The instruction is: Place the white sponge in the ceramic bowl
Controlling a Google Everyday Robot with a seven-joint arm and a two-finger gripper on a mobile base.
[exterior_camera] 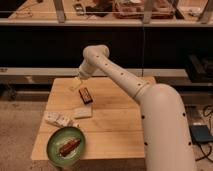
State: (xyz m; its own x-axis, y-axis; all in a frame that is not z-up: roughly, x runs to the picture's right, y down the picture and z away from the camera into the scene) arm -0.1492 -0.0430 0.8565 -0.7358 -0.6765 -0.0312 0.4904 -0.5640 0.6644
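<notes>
The white sponge lies flat on the wooden table, left of its middle. The ceramic bowl, green and shallow, sits at the table's front left corner with a brown item inside it. My gripper hangs over the table's back left part, just behind a dark brown bar and well behind the sponge. A pale patch shows at the gripper's tip; I cannot tell what it is.
A crinkled white packet lies between the sponge and the bowl. My white arm reaches in from the right over the table's back. A dark shelf unit stands behind the table. A blue box lies on the floor at the right.
</notes>
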